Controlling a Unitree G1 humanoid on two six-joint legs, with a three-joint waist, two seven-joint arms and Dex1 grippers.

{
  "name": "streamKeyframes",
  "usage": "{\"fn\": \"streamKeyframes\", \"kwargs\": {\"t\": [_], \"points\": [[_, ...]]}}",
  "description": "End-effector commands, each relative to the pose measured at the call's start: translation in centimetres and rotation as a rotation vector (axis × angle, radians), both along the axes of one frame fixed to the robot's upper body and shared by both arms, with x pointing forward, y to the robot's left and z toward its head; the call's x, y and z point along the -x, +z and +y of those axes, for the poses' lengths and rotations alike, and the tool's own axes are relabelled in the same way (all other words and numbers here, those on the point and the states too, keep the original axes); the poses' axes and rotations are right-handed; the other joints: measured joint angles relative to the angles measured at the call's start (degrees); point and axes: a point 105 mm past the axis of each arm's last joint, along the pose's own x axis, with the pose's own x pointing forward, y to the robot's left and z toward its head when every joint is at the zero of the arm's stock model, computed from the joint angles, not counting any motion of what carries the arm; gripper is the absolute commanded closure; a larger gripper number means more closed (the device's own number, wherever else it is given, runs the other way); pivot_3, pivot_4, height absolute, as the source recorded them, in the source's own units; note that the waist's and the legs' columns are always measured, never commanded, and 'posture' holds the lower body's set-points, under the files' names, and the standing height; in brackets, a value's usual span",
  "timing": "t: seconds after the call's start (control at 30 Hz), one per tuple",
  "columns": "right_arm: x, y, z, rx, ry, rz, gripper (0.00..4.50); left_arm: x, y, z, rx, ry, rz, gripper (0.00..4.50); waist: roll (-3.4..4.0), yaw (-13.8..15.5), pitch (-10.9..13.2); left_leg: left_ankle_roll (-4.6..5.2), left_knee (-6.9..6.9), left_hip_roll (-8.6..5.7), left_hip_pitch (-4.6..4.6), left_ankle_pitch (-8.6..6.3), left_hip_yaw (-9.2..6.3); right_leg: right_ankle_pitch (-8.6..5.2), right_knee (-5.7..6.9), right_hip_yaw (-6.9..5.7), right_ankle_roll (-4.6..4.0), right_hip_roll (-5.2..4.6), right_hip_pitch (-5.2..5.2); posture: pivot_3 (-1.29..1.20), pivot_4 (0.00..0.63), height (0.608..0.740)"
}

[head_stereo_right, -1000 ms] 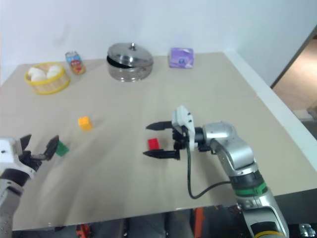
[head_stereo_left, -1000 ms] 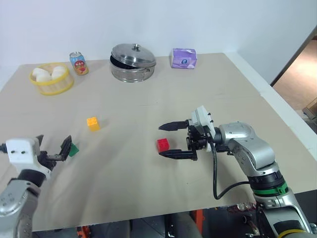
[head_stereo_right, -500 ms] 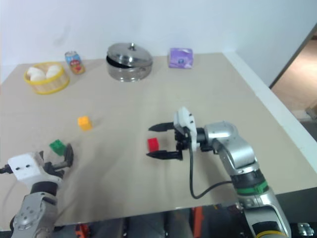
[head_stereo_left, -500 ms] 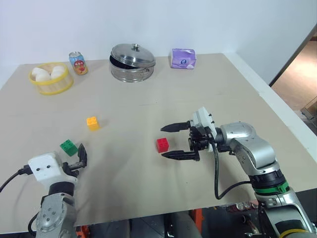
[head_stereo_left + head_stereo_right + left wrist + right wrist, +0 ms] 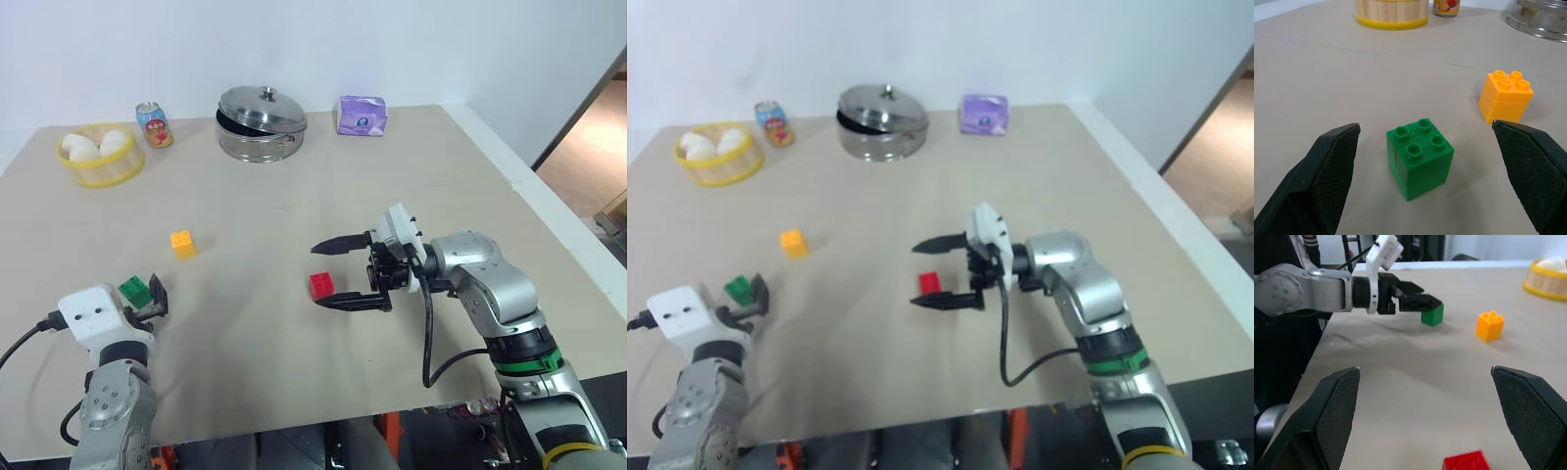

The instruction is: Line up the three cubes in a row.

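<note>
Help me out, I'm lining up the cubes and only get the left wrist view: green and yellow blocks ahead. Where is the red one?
Observer: The red cube sits right of the others, between the right gripper's open fingers, untouched.
Operator: Is my left gripper open around green?
Observer: The left gripper stands open, with the green cube just ahead of its fingertips, not gripped.
Operator: Anything else on the table?
Observer: A steel pot, a can, a basket and a purple packet stand along the far edge.

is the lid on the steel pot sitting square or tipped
Tipped: the round steel lid sits askew on the steel pot, leaving a dark gap at one side of the rim.
</note>
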Motion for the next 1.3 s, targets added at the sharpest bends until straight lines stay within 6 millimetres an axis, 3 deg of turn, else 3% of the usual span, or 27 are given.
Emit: {"fn": "streamKeyframes", "kwargs": {"t": [0.03, 0.23, 0.6, 0.97, 1.07, 1.23, 1.3], "points": [[0.0, 0.7, 0.2, 0.002, 0.027, -0.046, 0.06, 0.1, 0.4, 0.2, -0.021, 0.016, -0.005, 0.0, 0.0, 0.0, 0.0, 0.0, 0.0, 0.0, 0.0, 0.0, 0.01, 0.0, 0.0, 0.01, 0.0, 0.0, 0.0, 0.0, 0.15, 0.74], [-0.1, 0.5, 0.3, 0.01, 0.033, -0.049, 0.06, -0.2, -0.1, 1.0, 0.0, 0.061, 0.01, 0.0, 0.0, 0.0, 0.0, 0.0, -0.01, 0.0, -0.01, 0.0, -0.01, 0.0, 0.0, 0.03, 0.0, 0.02, -0.01, 0.0, 0.15, 0.74], [-0.1, 0.3, 0.0, 0.029, 0.025, -0.048, 0.06, -1.6, -1.2, 0.5, -0.006, 0.011, 0.053, 0.0, 0.0, 0.01, 0.0, 0.0, 0.03, 0.0, -0.01, -0.01, 0.0, 0.01, 0.0, 0.06, 0.02, 0.03, 0.0, 0.0, 0.15, 0.74], [-0.2, 0.3, -0.2, 0.035, 0.013, -0.048, 0.06, -2.9, -1.3, 1.3, -0.021, -0.005, 0.058, 0.0, -0.01, 0.0, 0.01, 0.0, 0.03, 0.0, -0.01, -0.01, 0.02, 0.02, 0.0, 0.08, 0.02, 0.03, 0.0, 0.0, 0.15, 0.74], [-0.3, 0.3, -0.3, 0.036, 0.011, -0.048, 0.0, -2.9, -1.3, 1.3, -0.019, -0.012, 0.058, 0.75, -0.01, 0.0, 0.01, 0.0, 0.02, 0.0, -0.01, -0.01, 0.01, 0.02, 0.0, 0.08, 0.02, 0.04, 0.0, 0.0, 0.15, 0.74], [-0.3, 0.3, -0.4, 0.039, 0.007, -0.048, 0.0, -2.6, -1.5, 1.4, -0.017, -0.015, 0.063, 2.45, -0.01, 0.01, 0.01, 0.0, 0.03, 0.0, -0.01, -0.01, 0.02, 0.02, 0.0, 0.08, 0.02, 0.04, 0.0, 0.0, 0.15, 0.74], [-0.3, 0.3, -0.4, 0.04, 0.007, -0.047, 0.0, -2.3, -1.7, 1.7, -0.024, -0.017, 0.072, 2.69, -0.01, 0.0, 0.01, 0.0, 0.03, 0.0, -0.01, -0.01, 0.01, 0.02, 0.0, 0.08, 0.02, 0.04, 0.0, 0.0, 0.15, 0.74]]}}
